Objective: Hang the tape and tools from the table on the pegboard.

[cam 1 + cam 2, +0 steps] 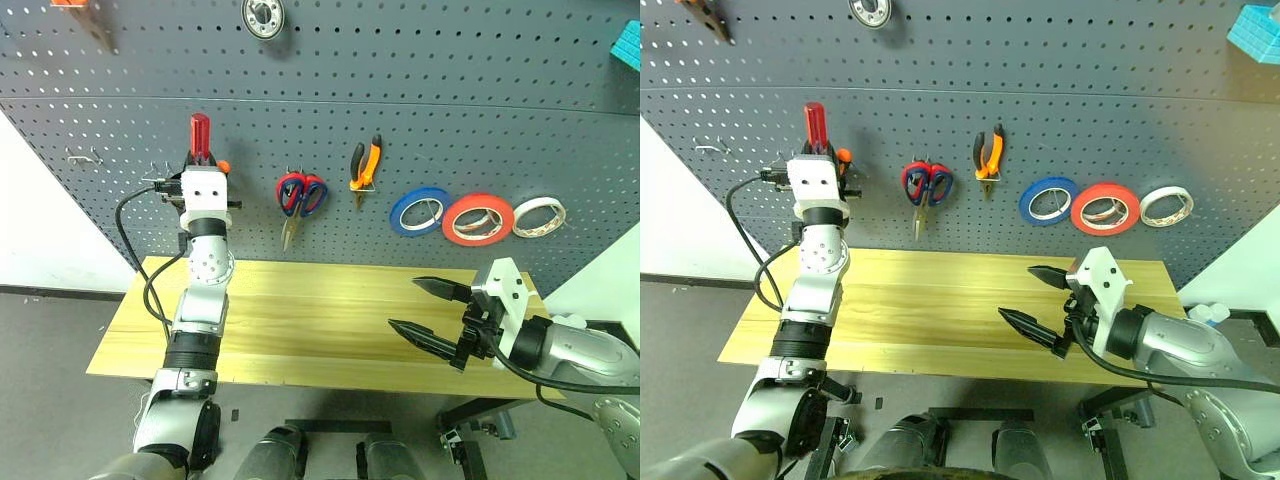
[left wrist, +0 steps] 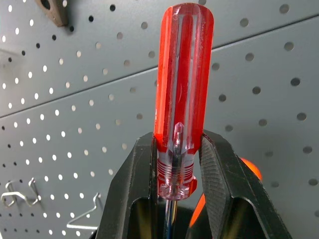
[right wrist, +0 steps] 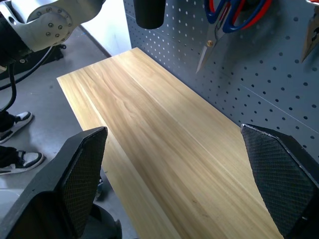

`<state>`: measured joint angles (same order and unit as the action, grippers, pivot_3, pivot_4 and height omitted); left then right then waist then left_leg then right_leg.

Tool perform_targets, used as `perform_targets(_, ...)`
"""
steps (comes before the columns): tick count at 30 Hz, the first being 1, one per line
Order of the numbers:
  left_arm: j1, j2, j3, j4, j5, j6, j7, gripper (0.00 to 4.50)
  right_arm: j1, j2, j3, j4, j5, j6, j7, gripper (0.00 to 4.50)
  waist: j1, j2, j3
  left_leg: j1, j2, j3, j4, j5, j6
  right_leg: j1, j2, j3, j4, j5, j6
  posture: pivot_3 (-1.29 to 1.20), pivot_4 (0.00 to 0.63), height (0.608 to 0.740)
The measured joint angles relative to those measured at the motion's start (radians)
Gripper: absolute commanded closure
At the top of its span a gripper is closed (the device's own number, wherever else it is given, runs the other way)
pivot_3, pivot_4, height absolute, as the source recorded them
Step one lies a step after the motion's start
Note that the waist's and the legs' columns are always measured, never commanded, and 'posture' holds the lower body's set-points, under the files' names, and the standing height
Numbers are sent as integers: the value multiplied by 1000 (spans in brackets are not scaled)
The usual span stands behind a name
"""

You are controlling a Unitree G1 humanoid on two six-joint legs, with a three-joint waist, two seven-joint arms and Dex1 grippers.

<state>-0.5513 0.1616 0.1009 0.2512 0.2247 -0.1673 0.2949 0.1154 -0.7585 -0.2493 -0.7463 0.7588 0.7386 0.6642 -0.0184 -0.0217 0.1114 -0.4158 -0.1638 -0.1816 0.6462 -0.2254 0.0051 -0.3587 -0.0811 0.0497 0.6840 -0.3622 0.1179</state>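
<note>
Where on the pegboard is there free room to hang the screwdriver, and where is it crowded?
Free: the pegboard left of the left gripper, around the bare hooks. Crowded: from the red-handled scissors to the white tape.

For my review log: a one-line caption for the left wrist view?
Left gripper shut on the red screwdriver, handle up, in front of the grey pegboard.

You see: screwdriver (image 2: 182, 94) handle glossy translucent red plastic | left gripper fingers (image 2: 227, 184) matt black, cross-hatched | table (image 3: 164, 149) smooth light wood, visible grain | pegboard (image 1: 450, 120) matt grey
</note>
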Motion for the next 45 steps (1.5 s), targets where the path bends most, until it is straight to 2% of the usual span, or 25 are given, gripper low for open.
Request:
perform_targets(5, 10, -2, 0, -33, 6, 13, 11, 3681, -1, -2, 4, 3, -2, 0, 0, 0, 1, 0, 1, 0, 0, 0, 0, 0, 0, 0, 0, 0, 0, 0, 0, -136, 145, 718)
perform_targets(16, 30, 10, 1, -50, 32, -18, 49, 193, -11, -4, 18, 21, -19, -4, 9, 0, 3, -1, 3, -1, 0, 0, -1, 0, 0, 0, 0, 0, -1, 0, 0, -133, 138, 718)
perform_targets(17, 30, 10, 1, -50, 33, -17, 54, 19, -15, -4, 20, 26, -21, -4, 9, 0, 3, -1, 3, -1, 0, 0, -1, 0, 0, 0, 0, 0, -1, 0, 0, -132, 137, 718)
perform_targets(28, 31, 9, 0, -55, 31, -18, 50, 19, -42, -4, 36, 44, -34, -7, 16, 0, 3, -1, 3, -2, 0, 0, -1, 0, 0, -2, 0, 0, -1, 0, 0, -128, 119, 718)
perform_targets(37, 130, 11, -8, -279, 27, 52, -34, 19, -56, -5, 42, 70, -51, -30, 33, 0, 3, 0, 2, -4, 0, 0, 0, 0, 0, -4, 0, -1, -1, 0, 0, -96, 99, 718)
perform_targets(45, 136, 31, -5, -389, 27, 121, -84, 19, -114, -4, 81, 127, -90, -70, 55, 0, 7, 0, 1, -4, 0, 0, 0, 0, 0, -4, 0, -1, -1, 0, 0, -64, 68, 718)
